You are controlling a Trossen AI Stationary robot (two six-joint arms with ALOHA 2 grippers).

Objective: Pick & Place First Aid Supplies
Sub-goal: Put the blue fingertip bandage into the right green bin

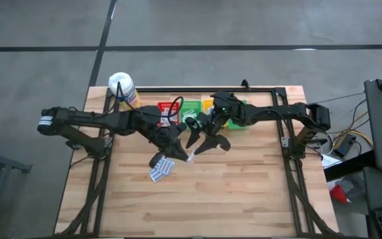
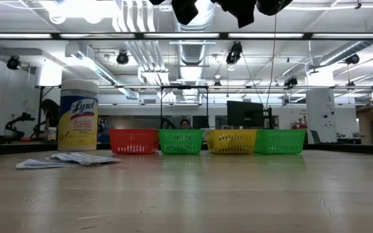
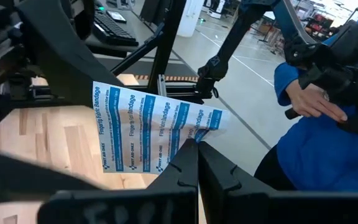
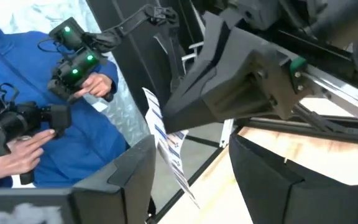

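Just left of the middle of the wooden table (image 1: 244, 192), a small heap of white packets (image 1: 161, 168) lies flat on the boards. Above it, near the table's middle, the left gripper (image 3: 197, 144) is pinched tight on the corner of a strip of bandage packets (image 3: 148, 134) with blue print, held up off the table. Just beside it the right gripper (image 1: 207, 141) faces the strip with its fingers spread wide, holding nothing. Further back stand a red bin (image 2: 133, 140), two green bins (image 2: 180, 141) and a yellow bin (image 2: 231, 141) in a row, with a wipes canister (image 2: 78, 115) beside them. Beyond the table, a person in a blue jacket (image 3: 328, 143) holds control handles.
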